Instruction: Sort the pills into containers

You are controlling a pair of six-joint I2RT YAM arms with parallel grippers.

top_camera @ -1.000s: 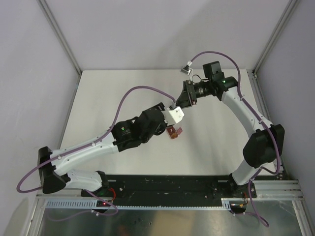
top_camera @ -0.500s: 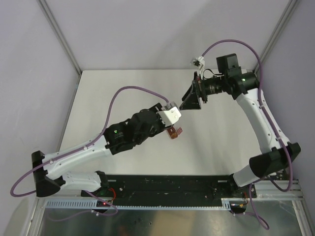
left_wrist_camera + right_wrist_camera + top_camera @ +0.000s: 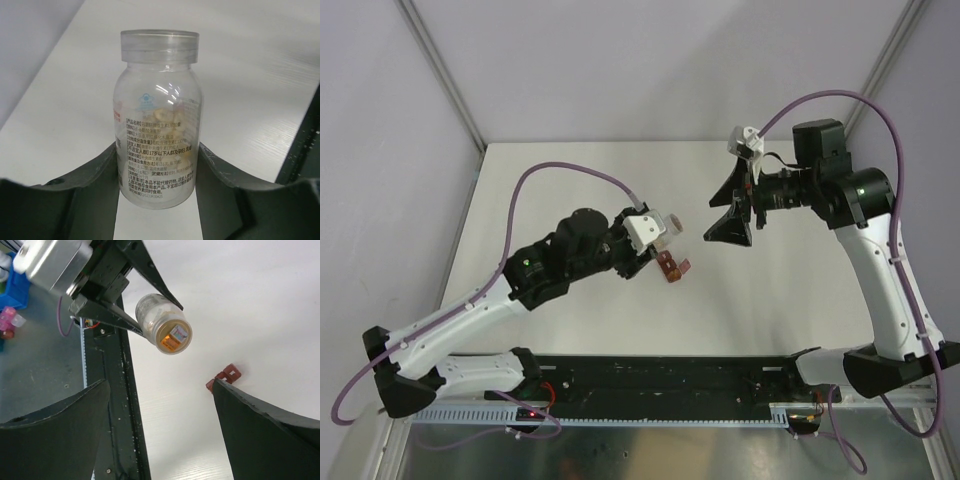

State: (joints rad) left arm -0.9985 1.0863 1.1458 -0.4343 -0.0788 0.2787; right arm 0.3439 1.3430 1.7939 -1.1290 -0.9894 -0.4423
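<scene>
Place: robotics lab test cell
Enclosure: plain pale panels (image 3: 650, 70) on aluminium posts (image 3: 440, 72) around a white desk (image 3: 570, 170)
Rig: two robot arms (image 3: 470, 310) bolted to a black rail (image 3: 670, 375)

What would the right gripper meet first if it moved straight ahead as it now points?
Probably the clear plastic pill vial held by the left gripper, though depth is unclear.

**Looking Down on a White Table Between Pale Walls**

Showing a white table (image 3: 770, 290) with a faint lengthwise grain, lying flat and filling the middle of the scene. Closing it in on the left, far and right with plain lilac-grey walls (image 3: 650, 60), joined at two slanting aluminium posts (image 3: 440, 70). Bordering the near edge with a black rail (image 3: 660, 375), and just nearer with a sheet of brushed metal (image 3: 650, 450). Lighting everything softly and evenly, casting only weak shadows.
</scene>
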